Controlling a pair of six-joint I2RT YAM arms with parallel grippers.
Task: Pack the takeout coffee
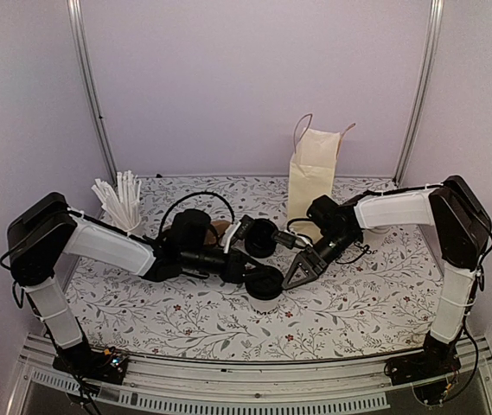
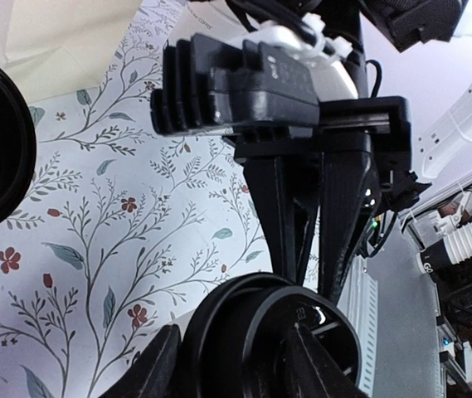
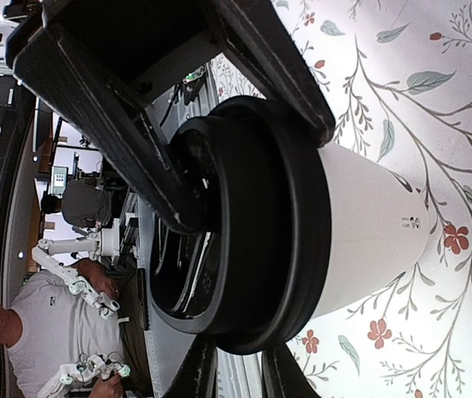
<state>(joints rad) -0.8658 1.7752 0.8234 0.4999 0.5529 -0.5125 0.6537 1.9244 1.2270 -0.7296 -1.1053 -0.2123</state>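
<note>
Carefully now. Takeout coffee [image 1: 265, 290]: upright on the surface [image 1: 367, 303], about midway between the left and right edges and nearer the near edge, black lid [image 1: 264, 279] on. Left pincer [image 1: 247, 273]: opening by the cup at lid height from the left side. Right pincer [image 1: 292, 280]: in from the right, fingers [image 2: 279, 215] narrowly apart and straddling the lid's rim, one tip over the top and one outside it. Cannot tell whether biting or merely touching. Probably a hand-over, ahead of the trip to the paper bag [image 1: 310, 177], upright by the far edge and right of centre.

To do this well:
- Close the right fingers gently. A rim is a thin hold, and a hard squeeze likely buckles it or pops the lid loose.
- Better, if reach allows, drop the tips a little and take the white wall just under the lid.
- Make sure of the right-hand hold before backing the left straight out to the left without nudging the cup.
- Lift straight up and keep the cup level.
- Steer clear of the black round piece [image 1: 261, 236] just beyond the cup toward the far edge.
- Come over the bag from above, mind the string handles, and lower slowly.
</note>
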